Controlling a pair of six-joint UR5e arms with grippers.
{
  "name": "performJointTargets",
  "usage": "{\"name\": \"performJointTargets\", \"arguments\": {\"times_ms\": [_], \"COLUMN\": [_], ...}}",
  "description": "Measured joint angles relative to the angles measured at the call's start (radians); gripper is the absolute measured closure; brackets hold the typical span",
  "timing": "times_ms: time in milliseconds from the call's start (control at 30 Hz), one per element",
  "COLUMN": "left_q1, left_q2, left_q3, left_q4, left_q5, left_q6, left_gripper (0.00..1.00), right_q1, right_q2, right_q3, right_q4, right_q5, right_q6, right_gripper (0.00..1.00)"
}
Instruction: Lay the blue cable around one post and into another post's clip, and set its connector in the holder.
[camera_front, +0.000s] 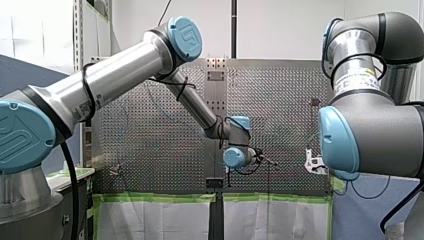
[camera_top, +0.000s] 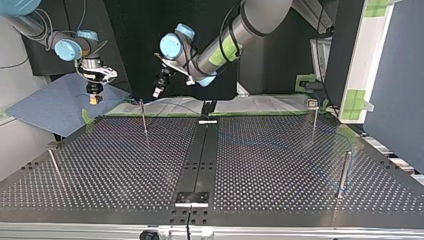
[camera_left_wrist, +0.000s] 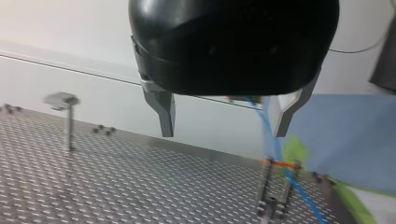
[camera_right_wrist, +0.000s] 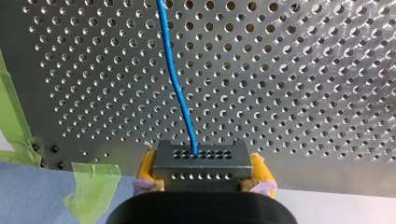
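My right gripper (camera_right_wrist: 203, 181) is shut on a grey connector (camera_right_wrist: 201, 161) with rows of small holes, its yellow pads (camera_right_wrist: 260, 173) pressing on both sides. The blue cable (camera_right_wrist: 176, 79) leaves the connector and runs ahead over the perforated plate. In the top view my right gripper (camera_top: 95, 96) hangs at the left, past the table's far edge. My left gripper (camera_left_wrist: 224, 133) is open with nothing between its metal fingers. The blue cable (camera_left_wrist: 280, 154) passes beside one finger, down to a post with an orange clip (camera_left_wrist: 279, 164). In the top view my left gripper (camera_top: 158, 91) hovers above a thin post (camera_top: 144, 119).
Slim posts stand at the top view's far right (camera_top: 314, 117), near right (camera_top: 344, 172) and near left (camera_top: 55, 167). A black strip with a plate (camera_top: 191, 198) runs down the table's middle. Green tape (camera_right_wrist: 91, 189) and blue cloth (camera_top: 55, 107) lie along the far edge.
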Motion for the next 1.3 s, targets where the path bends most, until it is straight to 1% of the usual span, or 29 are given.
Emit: {"name": "performJointTargets", "arguments": {"times_ms": [200, 400, 500, 600, 800, 1100, 1300], "left_q1": [0.006, 0.018, 0.028, 0.036, 0.046, 0.048, 0.051], "left_q2": [0.051, 0.101, 0.126, 0.153, 0.209, 0.285, 0.332], "left_q3": [-0.051, -0.101, -0.126, -0.153, -0.209, -0.285, -0.332], "left_q4": [0.050, 0.101, 0.126, 0.153, 0.208, 0.284, 0.307], "left_q5": [-0.005, -0.045, -0.067, -0.075, -0.078, -0.079, -0.080], "left_q6": [-0.021, -0.036, -0.042, -0.048, -0.060, -0.063, -0.064], "left_gripper": [0.00, 0.00, 0.00, 0.00, 0.00, 0.00, 0.00], "right_q1": [0.003, 0.004, 0.005, 0.005, 0.005, 0.005, 0.005], "right_q2": [0.000, 0.000, 0.000, 0.000, 0.000, 0.000, 0.000], "right_q3": [0.000, 0.000, 0.000, 0.000, 0.000, 0.000, 0.000], "right_q4": [0.002, 0.003, 0.002, 0.001, 0.002, 0.001, 0.003], "right_q5": [0.000, 0.000, 0.000, -0.001, -0.002, -0.002, -0.002], "right_q6": [0.000, 0.000, 0.004, 0.008, 0.011, 0.012, 0.011], "right_gripper": [1.00, 1.00, 1.00, 1.00, 1.00, 1.00, 1.00]}}
